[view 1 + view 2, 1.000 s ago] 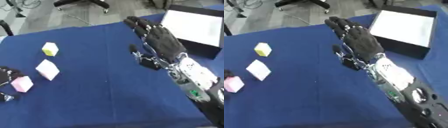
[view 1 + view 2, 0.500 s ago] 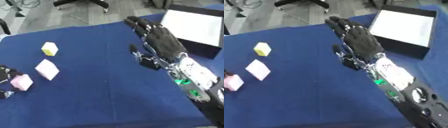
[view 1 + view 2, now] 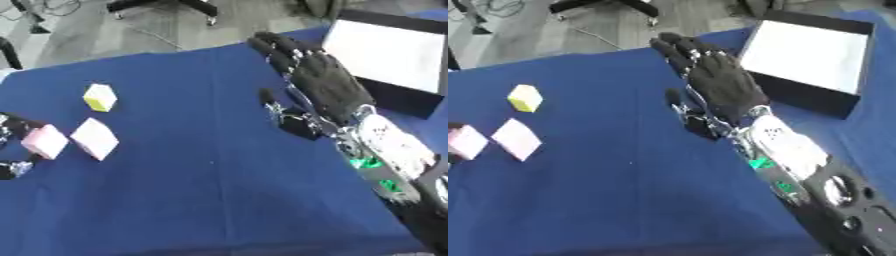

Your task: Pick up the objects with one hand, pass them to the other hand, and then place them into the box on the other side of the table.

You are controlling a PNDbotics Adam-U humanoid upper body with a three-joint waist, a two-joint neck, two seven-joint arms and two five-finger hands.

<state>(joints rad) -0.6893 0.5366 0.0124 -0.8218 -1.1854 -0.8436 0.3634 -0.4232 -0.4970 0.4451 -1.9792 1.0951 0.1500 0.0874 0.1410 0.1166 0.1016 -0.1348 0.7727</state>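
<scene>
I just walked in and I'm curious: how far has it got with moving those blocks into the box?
Hardly begun. The box looks empty. The left hand, at the left edge, is curled round the pink block above the table. The right hand is open, holding nothing. The white block and yellow block lie untouched. The handover and all placing remain.

Wide bare blue cloth (image 3: 192, 175) between blocks (image 3: 94, 138) and box (image 3: 811, 60).

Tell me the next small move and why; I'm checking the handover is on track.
Probably carry the lifted pink block toward the right hand: the left hand at the view's left edge already has its fingers around it, while the right hand waits open beside the box, ready to receive.
</scene>
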